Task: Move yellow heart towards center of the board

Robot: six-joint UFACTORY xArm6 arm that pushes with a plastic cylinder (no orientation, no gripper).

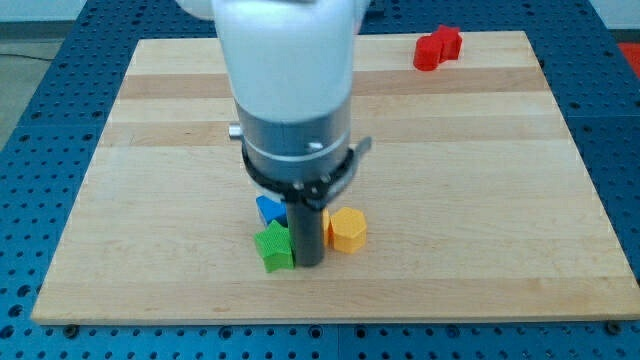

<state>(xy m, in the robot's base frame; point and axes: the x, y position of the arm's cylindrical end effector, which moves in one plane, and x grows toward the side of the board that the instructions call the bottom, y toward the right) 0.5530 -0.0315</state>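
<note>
The board (480,180) fills the view on a blue table (30,150). The arm (288,80) hangs straight down over mid-board, its rod (306,232) vertical; it has no fingers and holds nothing. My tip (308,264) sits between the green star (273,246), touching it, and the yellow hexagon (347,230), just beside. A blue block (268,208) peeks behind. A red block (437,47) lies at the view's top right.

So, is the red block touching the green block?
No, the red block lies near the view's top right, far from the green block beside my tip.
</note>
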